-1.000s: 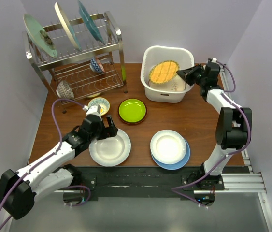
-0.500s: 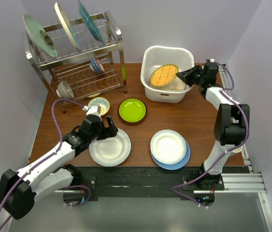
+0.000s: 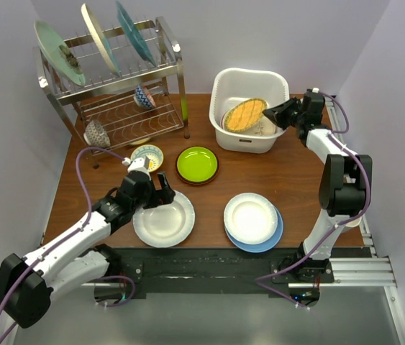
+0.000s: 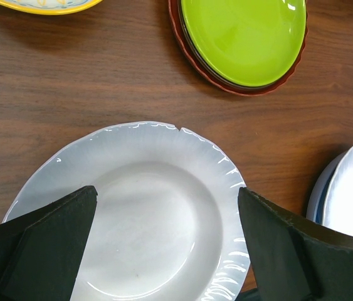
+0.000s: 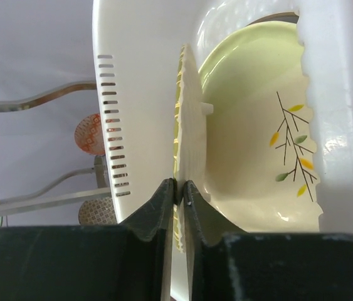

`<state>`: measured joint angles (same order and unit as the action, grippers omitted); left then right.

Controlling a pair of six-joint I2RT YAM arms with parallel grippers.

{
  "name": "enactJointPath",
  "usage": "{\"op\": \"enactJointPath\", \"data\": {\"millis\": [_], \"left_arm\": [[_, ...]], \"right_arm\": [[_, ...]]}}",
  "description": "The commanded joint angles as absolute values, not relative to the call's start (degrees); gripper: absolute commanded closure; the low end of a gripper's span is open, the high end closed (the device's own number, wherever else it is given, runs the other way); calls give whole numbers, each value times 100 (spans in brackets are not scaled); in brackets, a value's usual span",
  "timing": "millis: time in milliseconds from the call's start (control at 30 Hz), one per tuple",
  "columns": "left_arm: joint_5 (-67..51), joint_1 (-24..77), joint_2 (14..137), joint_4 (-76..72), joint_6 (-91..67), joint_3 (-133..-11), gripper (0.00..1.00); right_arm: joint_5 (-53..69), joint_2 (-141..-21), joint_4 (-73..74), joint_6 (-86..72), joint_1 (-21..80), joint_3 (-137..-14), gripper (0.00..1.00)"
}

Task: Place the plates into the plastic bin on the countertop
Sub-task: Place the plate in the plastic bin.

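My right gripper (image 3: 283, 115) is shut on the rim of the yellow woven-look plate (image 3: 244, 114), holding it tilted inside the white plastic bin (image 3: 248, 77). In the right wrist view the gripper (image 5: 179, 185) pinches the plate's edge (image 5: 187, 119), with a cream plate with a leaf sprig (image 5: 251, 144) lying in the bin (image 5: 135, 106) beyond it. My left gripper (image 3: 160, 190) is open over a white plate (image 3: 163, 220); its jaws (image 4: 167, 207) hover above that plate (image 4: 145, 213). A lime green plate (image 3: 197, 164) sits on a brown plate mid-table. A white plate (image 3: 250, 217) rests on a blue plate (image 3: 274, 238).
A two-tier steel wire dish rack (image 3: 116, 86) stands at the back left holding three upright plates and small bowls. A small yellow-and-blue patterned bowl (image 3: 147, 154) sits in front of it, just beyond my left gripper. Grey walls close both sides.
My right gripper has lowered the yellow woven-look plate deeper into the bin, tilting it flatter. The left arm has not visibly moved.
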<state>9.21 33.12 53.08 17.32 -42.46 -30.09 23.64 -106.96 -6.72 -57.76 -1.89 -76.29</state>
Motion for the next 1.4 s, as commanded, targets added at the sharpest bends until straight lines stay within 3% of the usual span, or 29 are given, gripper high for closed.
{"op": "enactJointPath", "data": {"millis": [0,67,200,433,900,1367], "left_arm": [[1011,3313,5150,1661,-4254,-3006,0],[993,3305,5150,1670,-4236,-3032,0],[984,3313,5159,1679,-4228,-3050,0],[958,3313,5159,1670,-4201,-3032,0],[958,3313,5159,1582,-4245,-3023,0],[1028,3305,5264,1459,-4228,-3313,0]], "right_arm": [[2610,-10740,-748,-5695,-202,-7998,84],[2672,-10767,-703,-5669,-202,-8024,80],[2567,-10670,-458,-5511,-193,-8077,58],[2487,-10477,-220,-5318,-202,-8156,46],[2900,-9247,193,-4905,-44,-7586,44],[2338,-8824,776,-4060,1714,-6400,46]]}}
